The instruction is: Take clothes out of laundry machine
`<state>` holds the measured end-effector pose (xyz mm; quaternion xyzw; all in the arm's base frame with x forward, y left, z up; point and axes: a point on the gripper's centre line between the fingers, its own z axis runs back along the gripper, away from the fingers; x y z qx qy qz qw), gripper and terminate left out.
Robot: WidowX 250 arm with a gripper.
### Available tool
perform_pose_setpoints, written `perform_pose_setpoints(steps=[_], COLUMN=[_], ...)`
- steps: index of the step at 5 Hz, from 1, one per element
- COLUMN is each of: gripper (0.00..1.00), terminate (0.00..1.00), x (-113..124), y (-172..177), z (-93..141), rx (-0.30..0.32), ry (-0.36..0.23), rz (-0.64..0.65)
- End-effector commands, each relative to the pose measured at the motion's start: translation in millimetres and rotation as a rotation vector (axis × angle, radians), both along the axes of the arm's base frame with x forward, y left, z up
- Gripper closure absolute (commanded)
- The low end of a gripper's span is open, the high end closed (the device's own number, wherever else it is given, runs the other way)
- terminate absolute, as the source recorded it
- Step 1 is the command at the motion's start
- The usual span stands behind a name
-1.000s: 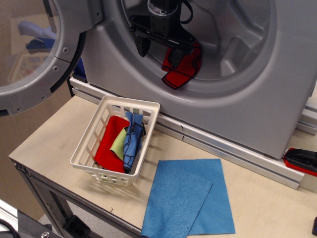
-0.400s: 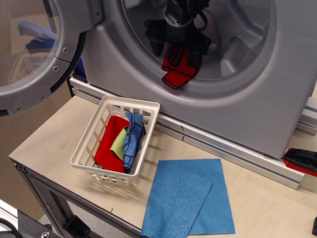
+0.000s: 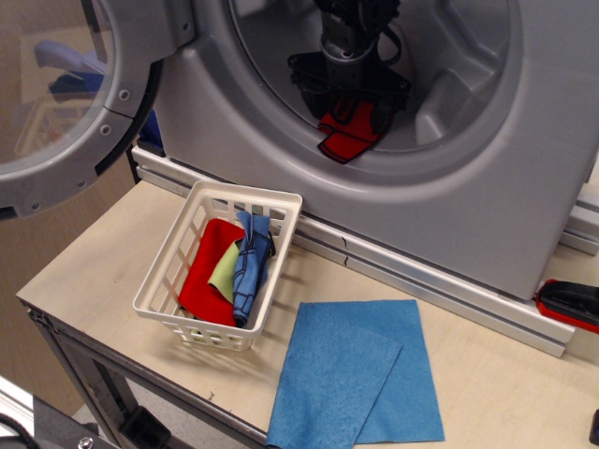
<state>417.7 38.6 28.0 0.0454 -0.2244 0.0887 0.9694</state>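
Pale wood forms the table (image 3: 122, 271) that carries one white slatted basket (image 3: 221, 271), one large flat blue cloth (image 3: 356, 374) folded over on itself, and one silver-grey laundry machine (image 3: 487, 168) standing at the back. The machine's top is cut off by the upper frame edge, and its round glass door (image 3: 70, 94) hangs open at left, also partly cropped. One black arm reaches down into the drum opening; its upper part is out of view. The gripper (image 3: 348, 94) sits low in the drum, directly over one small red garment (image 3: 348, 133) with black trim. The fingertips are dark against the dark body and merge with the cloth, so the jaw gap cannot be read, and whether the garment is pinched cannot be told. The garment lies on the drum's lower lip, its lower edge drooping toward the front. The basket holds three visible cloths: one red (image 3: 208, 267), one yellow-green (image 3: 226, 265), one blue with dark stripes (image 3: 251, 262). A red-and-black object (image 3: 571, 304) at right is cut off and unidentifiable.
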Motion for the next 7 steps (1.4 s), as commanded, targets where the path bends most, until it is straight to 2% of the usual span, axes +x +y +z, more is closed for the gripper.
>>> perform_pose_setpoints(steps=[1, 2, 4, 5, 6, 7], gripper=[1.0, 1.0, 1.0, 1.0, 1.0, 1.0], terminate=[0.0, 0.0, 0.0, 0.0, 0.0, 0.0], x=[0.5, -5.1, -23.5, -41.3, -70.6, -105.7], y=[14.0, 19.3, 17.5, 14.8, 11.7, 6.2], z=[6.4, 2.6, 11.8, 17.7, 32.4, 41.7], rx=[0.015, 0.0, 0.029, 0.041, 0.055, 0.064], ry=[0.014, 0.033, 0.057, 0.068, 0.14, 0.176], rz=[-0.037, -0.061, -0.021, 0.028, 0.09, 0.185])
